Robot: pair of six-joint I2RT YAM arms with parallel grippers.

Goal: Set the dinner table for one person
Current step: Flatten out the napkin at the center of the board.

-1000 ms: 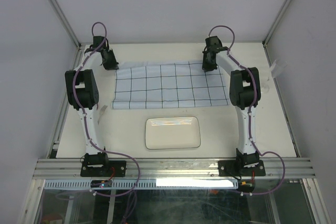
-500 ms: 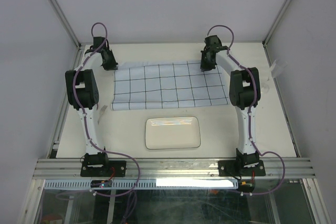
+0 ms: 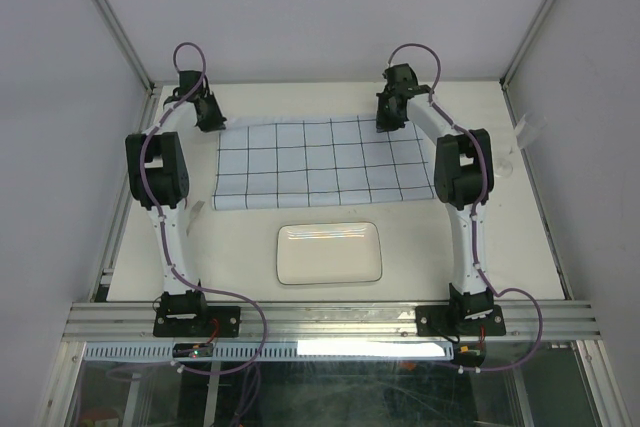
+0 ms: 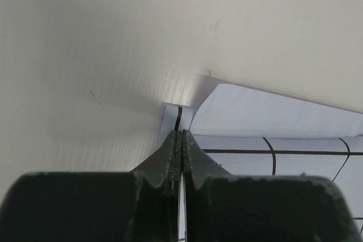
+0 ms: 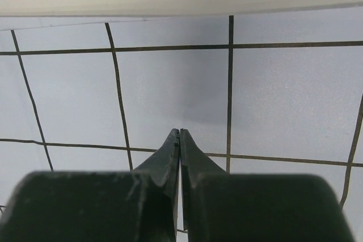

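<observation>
The left fingers (image 3: 212, 119) are clamped on the far-left corner of the gridded cloth (image 3: 320, 162). The right fingers (image 3: 388, 119) are pressed together at its far edge but are empty, just above the flat cloth. The cream tabletop (image 3: 420, 247) spans the whole workspace beneath. The cloth lies beyond the white plate (image 3: 329, 253) — apart from it, with bare surface toward the far edge and both sides.
</observation>
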